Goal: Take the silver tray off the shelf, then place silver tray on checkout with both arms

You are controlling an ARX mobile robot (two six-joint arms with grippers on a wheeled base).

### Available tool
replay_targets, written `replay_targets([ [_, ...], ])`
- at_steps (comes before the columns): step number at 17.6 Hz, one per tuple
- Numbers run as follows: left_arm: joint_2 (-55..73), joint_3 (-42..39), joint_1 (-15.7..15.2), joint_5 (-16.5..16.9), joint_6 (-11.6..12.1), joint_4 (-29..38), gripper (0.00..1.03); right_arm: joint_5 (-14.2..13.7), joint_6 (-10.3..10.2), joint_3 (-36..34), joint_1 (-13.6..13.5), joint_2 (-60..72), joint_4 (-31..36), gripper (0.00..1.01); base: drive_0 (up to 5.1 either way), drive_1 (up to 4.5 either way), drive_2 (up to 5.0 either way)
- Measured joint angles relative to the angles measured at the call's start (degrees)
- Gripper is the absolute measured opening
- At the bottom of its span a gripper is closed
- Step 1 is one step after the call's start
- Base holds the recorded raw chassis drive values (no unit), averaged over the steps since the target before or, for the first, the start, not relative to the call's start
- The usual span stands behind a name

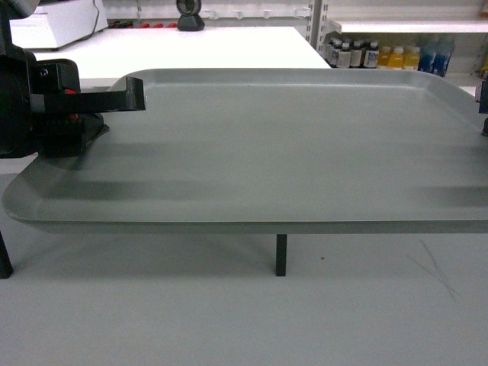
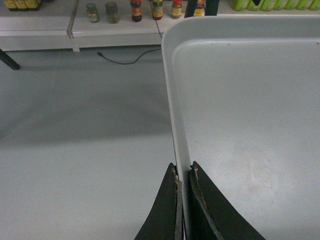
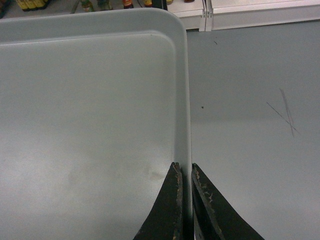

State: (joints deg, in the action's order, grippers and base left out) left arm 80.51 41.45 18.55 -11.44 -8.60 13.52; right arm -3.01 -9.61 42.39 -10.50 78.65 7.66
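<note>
the silver tray (image 1: 274,145) hangs level between left gripper (image 2: 183,172) and right gripper (image 3: 184,170), each pinching its rim.

I can read no text here: the bottles (image 1: 358,53) behind the silver tray (image 1: 267,145) carry labels too blurred to read.
</note>
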Motion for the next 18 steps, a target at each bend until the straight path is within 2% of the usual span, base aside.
replay_targets([
  [11, 0.0, 0.0, 0.0, -0.02, 0.0, 0.2, 0.04, -0.02, 0.0, 0.0, 0.0, 0.0, 0.09, 0.03, -5.0, 2.46, 2.5],
  [18, 0.0, 0.0, -0.17, -0.09, 0.02, -0.07, 0.04, -0.2, -0.02, 0.0, -0.31, 0.02, 0.09, 0.03, 0.0, -0.04, 0.0],
])
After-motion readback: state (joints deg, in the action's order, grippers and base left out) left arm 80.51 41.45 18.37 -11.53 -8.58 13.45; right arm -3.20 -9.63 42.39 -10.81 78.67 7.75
